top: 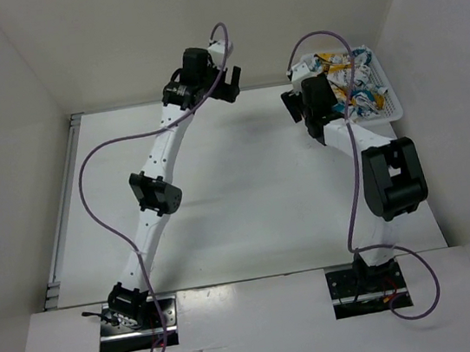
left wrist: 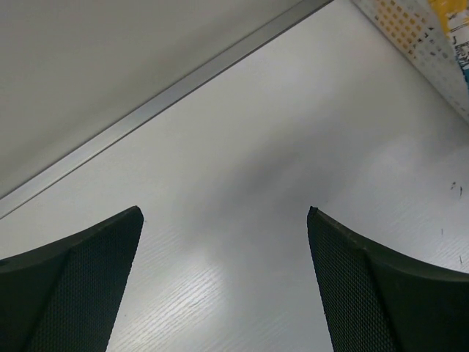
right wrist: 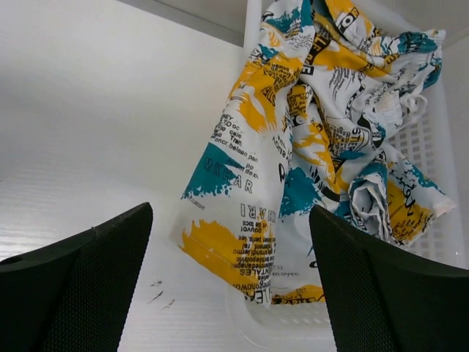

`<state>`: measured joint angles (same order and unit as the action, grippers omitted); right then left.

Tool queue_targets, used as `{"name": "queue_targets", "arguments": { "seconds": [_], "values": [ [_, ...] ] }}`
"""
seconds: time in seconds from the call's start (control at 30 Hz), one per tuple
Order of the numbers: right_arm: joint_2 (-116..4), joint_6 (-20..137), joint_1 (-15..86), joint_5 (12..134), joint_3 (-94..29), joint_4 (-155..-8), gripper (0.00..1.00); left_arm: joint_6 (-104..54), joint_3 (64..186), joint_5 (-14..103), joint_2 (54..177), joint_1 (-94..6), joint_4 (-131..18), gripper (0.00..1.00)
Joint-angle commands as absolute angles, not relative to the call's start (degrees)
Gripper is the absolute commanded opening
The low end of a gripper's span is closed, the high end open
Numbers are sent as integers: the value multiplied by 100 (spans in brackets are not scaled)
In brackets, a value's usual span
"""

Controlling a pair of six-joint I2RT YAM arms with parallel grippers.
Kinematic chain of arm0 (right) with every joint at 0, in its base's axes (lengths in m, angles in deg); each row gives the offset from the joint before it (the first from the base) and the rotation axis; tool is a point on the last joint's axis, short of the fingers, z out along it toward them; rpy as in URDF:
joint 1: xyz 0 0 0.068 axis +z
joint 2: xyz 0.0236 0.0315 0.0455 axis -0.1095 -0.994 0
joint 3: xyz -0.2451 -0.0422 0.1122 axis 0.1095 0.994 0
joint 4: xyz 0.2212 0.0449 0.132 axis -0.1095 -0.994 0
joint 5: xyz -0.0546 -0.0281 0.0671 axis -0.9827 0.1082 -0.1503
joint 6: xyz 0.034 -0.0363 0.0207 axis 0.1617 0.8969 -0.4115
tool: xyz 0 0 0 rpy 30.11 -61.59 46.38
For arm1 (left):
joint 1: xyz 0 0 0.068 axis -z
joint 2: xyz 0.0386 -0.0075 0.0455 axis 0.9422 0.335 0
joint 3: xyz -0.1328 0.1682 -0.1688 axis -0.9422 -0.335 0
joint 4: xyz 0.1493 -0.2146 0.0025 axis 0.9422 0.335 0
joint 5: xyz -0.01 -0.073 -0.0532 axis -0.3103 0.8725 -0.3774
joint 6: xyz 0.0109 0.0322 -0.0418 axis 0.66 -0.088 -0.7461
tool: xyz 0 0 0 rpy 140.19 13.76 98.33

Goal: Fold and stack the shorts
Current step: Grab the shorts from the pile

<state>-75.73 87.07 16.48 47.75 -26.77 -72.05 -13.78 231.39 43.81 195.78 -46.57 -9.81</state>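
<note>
The shorts [right wrist: 293,139] are a crumpled heap of white fabric with teal, yellow and black print, lying in a white mesh basket [right wrist: 448,147] at the table's far right. One flap hangs over the basket's near-left rim onto the table. In the top view the shorts [top: 345,77] fill the basket [top: 392,94]. My right gripper [right wrist: 229,213] is open and empty, just short of the hanging flap; in the top view it [top: 296,102] sits left of the basket. My left gripper [left wrist: 225,210] is open and empty above bare table, at the far middle [top: 231,81].
White walls enclose the table on the left, back and right. A metal strip [left wrist: 183,88] runs along the foot of the back wall. The basket's perforated corner [left wrist: 418,29] shows at the upper right of the left wrist view. Purple cables loop off both arms.
</note>
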Motion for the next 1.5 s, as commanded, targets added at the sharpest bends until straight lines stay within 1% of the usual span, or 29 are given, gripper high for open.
{"name": "queue_targets", "arguments": {
  "seconds": [0.0, 0.03, 0.1, 0.17, 0.33, 0.37, 0.4, 0.43, 0.5, 0.53, 0.6, 0.63, 0.7, 0.73, 0.83, 0.97, 1.03, 1.07, 1.1, 1.23, 1.27, 1.37, 1.47],
  "values": [
    [-7768, 9047, 1648, 4598, -2675, -6696, 93, -1360, 23241, 4053, 19760, -4678, -850, 99],
    [-7864, 9108, 1648, 4598, -2675, -6696, 97, -1360, 23241, 4168, 19822, -4765, -903, 99],
    [-8031, 9108, 1648, 4546, -2816, -6696, 99, -1360, 23241, 4090, 19822, -4828, -1060, 99],
    [-8119, 9108, 1648, 4475, -2886, -6696, 99, -1360, 23241, 3888, 19822, -4880, -1140, 99],
    [-8312, 9161, 1648, 4141, -2834, -6459, 99, -1360, 23241, 3808, 19822, -4880, -1193, 99],
    [-8313, 9161, 1648, 4141, -2834, -6398, 96, -1360, 23241, 3861, 19822, -4880, -1193, 99],
    [-8391, 9213, 1648, 4141, -2834, -6345, 90, -1360, 23241, 3861, 19770, -4880, -1193, 99],
    [-8470, 9301, 1648, 4080, -2894, -6345, 79, -1360, 23241, 3861, 19770, -4880, -1193, 99],
    [-8523, 9363, 1648, 4000, -2965, -6274, 69, -1360, 23241, 3861, 19770, -4880, -1193, 99],
    [-8524, 9363, 1648, 3930, -3026, -6274, 62, -1360, 23241, 3861, 19718, -4880, -1141, 99],
    [-8524, 9363, 1648, 3878, -3027, -6222, 55, -1360, 23241, 3808, 19717, -4880, -1141, 99],
    [-8576, 9363, 1648, 3877, -3027, -6161, 43, -1360, 23241, 3808, 19665, -4880, -1088, 99],
    [-8577, 9363, 1648, 3877, -2975, -6160, 31, -1360, 23241, 3808, 19612, -4880, -1088, 99],
    [-8577, 9363, 1648, 3877, -2974, -6160, 19, -1360, 23241, 3808, 19559, -4880, -1088, 99],
    [-8305, 9302, 1648, 3877, -3123, -6309, 7, -1360, 23241, 3931, 19454, -4880, -1088, 99],
    [-7927, 9249, 1648, 3877, -3264, -6511, 0, -1360, 23241, 4081, 19401, -4880, -1088, 99],
    [-7734, 9196, 1648, 3877, -3325, -6634, 0, -1360, 23241, 4203, 19348, -4880, -1088, 99],
    [-7550, 9196, 1648, 3990, -3326, -6704, 3, -1360, 23241, 4204, 19348, -4880, -1088, 99],
    [-7487, 9196, 1648, 4070, -3326, -6705, 3, -1360, 23241, 4256, 19348, -4880, -1088, 99],
    [-7574, 9196, 1648, 4352, -3089, -6916, 4, -1360, 23241, 4257, 19348, -4828, -1088, 99],
    [-7644, 9248, 1648, 4352, -2958, -6916, 1, -1360, 23241, 4257, 19348, -4828, -1088, 99],
    [-7855, 9608, 1648, 4352, -2729, -6679, 1, -1360, 23241, 4257, 19295, -4775, -1035, 99],
    [-8049, 9609, 1569, 4352, -2667, -6679, 1, -1360, 23241, 4257, 19242, -4775, -982, 99]
  ]
}}
